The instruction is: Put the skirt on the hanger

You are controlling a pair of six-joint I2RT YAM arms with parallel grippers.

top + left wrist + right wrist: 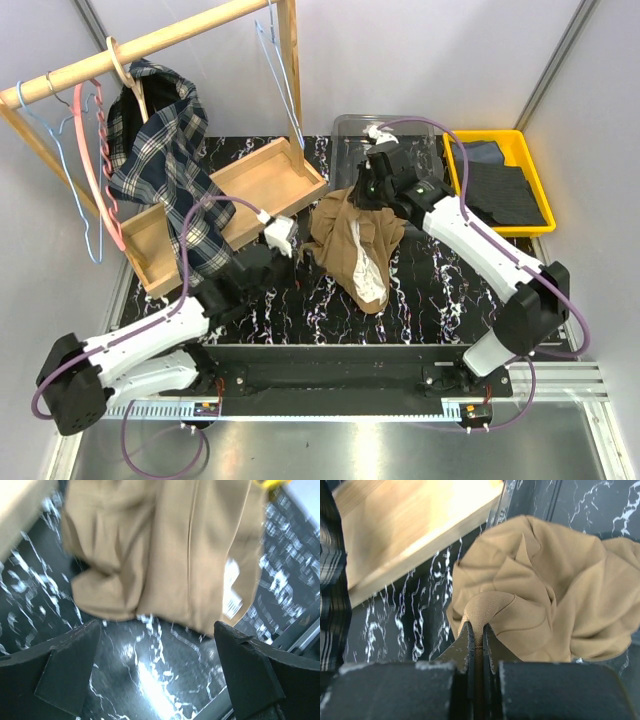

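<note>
The right gripper [476, 632] pinches a fold of the soft, limp skirt [545, 580]; the left gripper [156, 630], spread wide, should take the edge just ahead.

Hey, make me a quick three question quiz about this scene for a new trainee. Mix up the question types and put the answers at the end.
1. True or false: the jaws of the right arm are shut on a fold of the skirt.
2. Where does the dark grey folded cloth lie? A) in the wooden tray B) in the yellow bin C) over the rail
3. Fill in: the jaws of the left arm stand ___, with nothing between them.
Key: 1 true; 2 B; 3 open.
</note>
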